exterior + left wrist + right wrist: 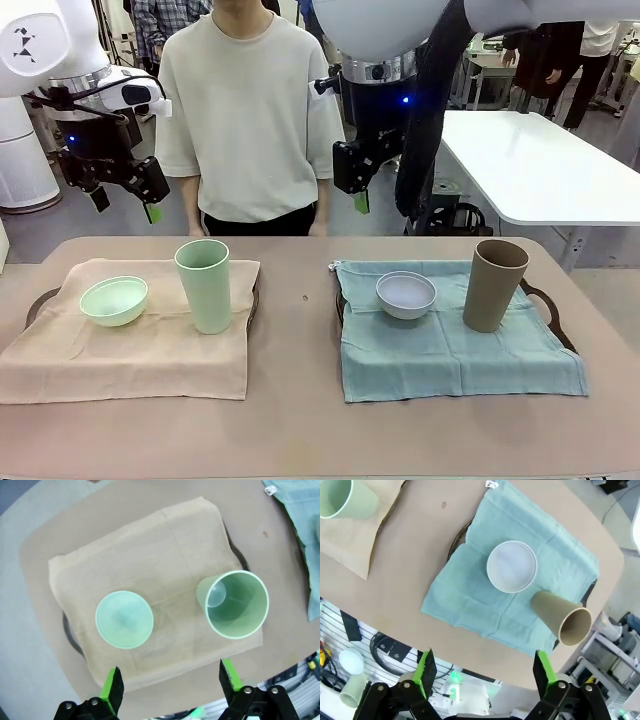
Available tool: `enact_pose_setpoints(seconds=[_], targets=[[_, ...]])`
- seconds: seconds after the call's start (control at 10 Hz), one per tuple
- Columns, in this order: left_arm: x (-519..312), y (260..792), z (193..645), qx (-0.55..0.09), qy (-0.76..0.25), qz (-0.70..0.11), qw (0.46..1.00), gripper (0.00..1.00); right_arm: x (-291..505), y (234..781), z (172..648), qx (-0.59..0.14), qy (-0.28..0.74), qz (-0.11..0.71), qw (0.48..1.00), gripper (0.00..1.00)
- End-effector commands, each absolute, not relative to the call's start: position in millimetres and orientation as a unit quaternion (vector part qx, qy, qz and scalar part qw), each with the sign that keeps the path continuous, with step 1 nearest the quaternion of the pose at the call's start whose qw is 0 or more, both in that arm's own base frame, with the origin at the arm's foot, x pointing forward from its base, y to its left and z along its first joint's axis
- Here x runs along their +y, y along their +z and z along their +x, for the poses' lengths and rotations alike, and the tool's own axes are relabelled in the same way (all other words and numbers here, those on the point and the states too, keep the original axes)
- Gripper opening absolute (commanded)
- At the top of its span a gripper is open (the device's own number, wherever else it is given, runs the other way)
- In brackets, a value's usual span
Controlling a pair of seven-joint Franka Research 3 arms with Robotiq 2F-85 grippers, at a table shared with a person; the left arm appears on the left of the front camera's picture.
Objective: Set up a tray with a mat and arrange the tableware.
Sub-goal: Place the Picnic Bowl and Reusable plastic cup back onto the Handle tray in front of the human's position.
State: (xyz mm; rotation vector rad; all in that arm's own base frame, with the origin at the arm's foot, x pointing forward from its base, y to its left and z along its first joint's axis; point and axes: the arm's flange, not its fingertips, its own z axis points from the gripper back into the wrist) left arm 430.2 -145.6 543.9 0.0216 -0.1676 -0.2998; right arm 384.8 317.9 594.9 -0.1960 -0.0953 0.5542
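On the tan mat (130,345), the mint bowl (114,300) sits left of the mint tumbler (203,285). Both grippers hang above the table with fingers spread wide — the left gripper (170,682) and the right gripper (482,672) hold nothing.

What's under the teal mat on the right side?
A dark tray: its handle and rim edges poke out beside the teal mat. The mat covers the tray's surface; the white bowl and tan tumbler stand on top.

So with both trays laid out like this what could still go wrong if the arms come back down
1. The green tumbler and brown tumbler stand tall on soft cloth; a descending end effector clipping a rim could tip them.
2. The teal mat and beige mat overhang their trays; a snagged edge might drag the white bowl or green bowl along.
3. The person stands close between both arms.
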Motion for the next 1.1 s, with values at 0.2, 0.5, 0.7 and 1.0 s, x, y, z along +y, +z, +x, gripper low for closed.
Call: enact_pose_setpoints(seconds=[0.2, 0.5, 0.7, 1.0], targets=[[-144, 542, 425, -0.086, -0.158, 0.004, 0.984, 1.0, 314, 590, 379, -0.052, 0.274, -0.088, 0.956, 1.0], [-144, 542, 425, -0.086, -0.158, 0.004, 0.984, 1.0, 314, 590, 379, -0.052, 0.274, -0.088, 0.956, 1.0], [-144, 542, 425, -0.086, -0.158, 0.004, 0.984, 1.0, 314, 590, 379, -0.052, 0.274, -0.088, 0.956, 1.0], [-134, 533, 429, -0.033, -0.092, -0.015, 0.995, 1.0, 285, 585, 396, -0.052, 0.165, -0.087, 0.981, 1.0]])
